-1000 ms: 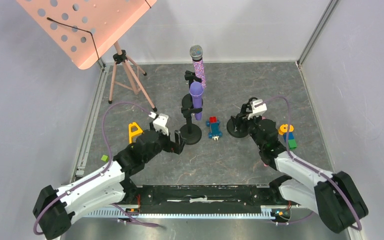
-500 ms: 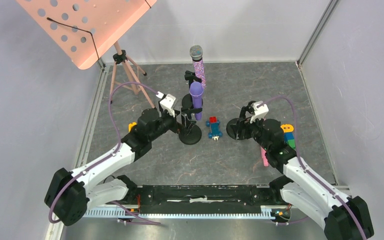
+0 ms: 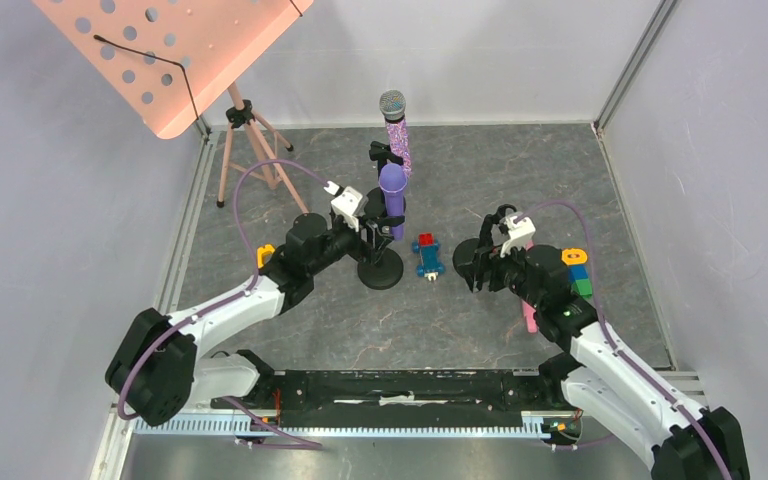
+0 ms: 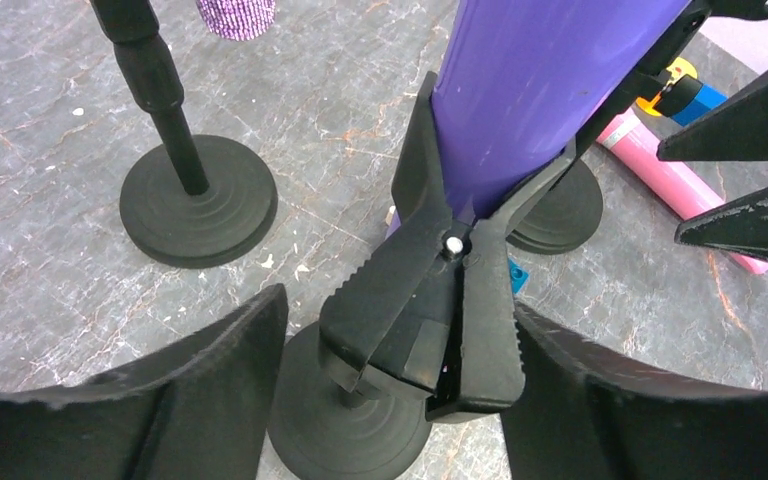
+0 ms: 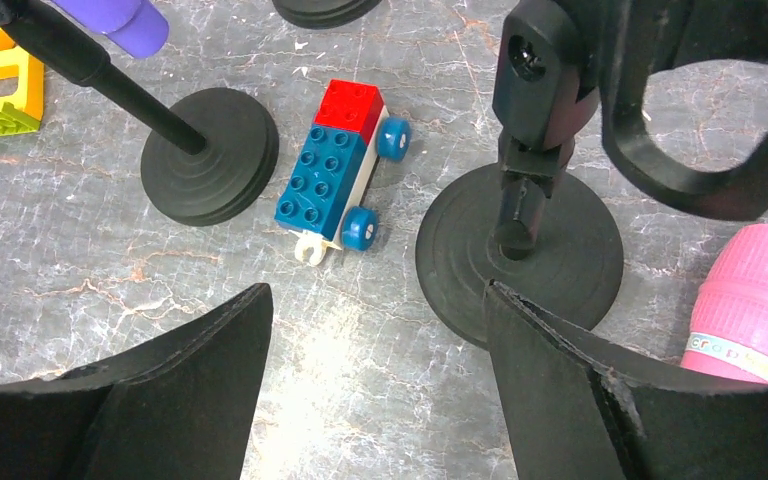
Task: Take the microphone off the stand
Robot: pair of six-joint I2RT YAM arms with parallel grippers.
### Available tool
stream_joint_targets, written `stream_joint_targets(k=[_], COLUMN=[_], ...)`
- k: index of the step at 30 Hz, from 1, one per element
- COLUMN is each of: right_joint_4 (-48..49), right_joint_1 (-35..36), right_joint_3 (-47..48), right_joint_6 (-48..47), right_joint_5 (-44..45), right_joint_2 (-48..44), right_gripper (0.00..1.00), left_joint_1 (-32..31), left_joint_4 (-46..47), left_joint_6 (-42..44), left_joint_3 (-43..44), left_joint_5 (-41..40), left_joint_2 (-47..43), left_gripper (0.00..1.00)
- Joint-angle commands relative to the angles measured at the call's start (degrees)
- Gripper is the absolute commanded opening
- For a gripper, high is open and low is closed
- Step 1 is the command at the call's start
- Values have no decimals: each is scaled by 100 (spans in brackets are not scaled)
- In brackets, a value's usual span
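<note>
My left fingers [image 4: 165,405] are spread wide, one on each side of the black spring clip [image 4: 438,318] that grips the purple microphone [image 4: 545,85]; neither finger touches the clip that I can see, and nothing is held. The microphone sits in that clip, its body rising up and away out of my left wrist view, on top of the near stand, whose round base [image 4: 340,432] rests on the grey marbled tabletop [image 3: 520,170]. From above, this stand is at the middle of the tabletop, with my left arm reaching in from the left. Just behind it stands a second stand [image 4: 198,200] carrying a glittery microphone [image 3: 396,125] upright. My right fingers [image 5: 175,385] are also parted and grasp nothing; they are well above the tabletop. The empty stand [image 5: 520,255] is close in front of them, with its base just beside the right-hand finger. A red and blue toy car [image 5: 340,165] lies between that empty stand and the base of the stand holding the purple microphone. A pink microphone [image 5: 750,310] lies on the tabletop at the right edge of my right wrist view, and a yellow block [image 5: 0,85] is at the far left. A pink music stand [image 3: 175,50] stands in the far left corner.
</note>
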Motion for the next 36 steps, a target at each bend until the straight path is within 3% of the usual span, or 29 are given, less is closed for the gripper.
stream_joint_targets(k=[1, 8, 12, 21, 27, 36], right_joint_4=[-47, -495, -762, -674, -251, 556], right_joint_1=[17, 17, 16, 17, 16, 17], right_joint_3=[-13, 184, 270, 94, -53, -248], right_joint_6=[89, 49, -19, -251, -254, 185], right_joint_5=[21, -276, -341, -1506, -2190, -2480], right_joint_2=[-162, -349, -615, -1146, -1223, -1257], right_gripper=[83, 83, 83, 83, 81, 81], left_joint_1=[33, 41, 41, 37, 33, 23], left_joint_4=[504, 213, -15, -452, -343, -638], left_joint_6=[274, 382, 408, 164, -501, -1078], left_joint_3=[-57, 18, 15, -318, -1009, -1606], left_joint_5=[68, 103, 273, 629, 1030, 1342], left_joint_2=[-28, -193, -418, -1316, -2098, -3088], left_gripper=[67, 30, 17, 13, 13, 17])
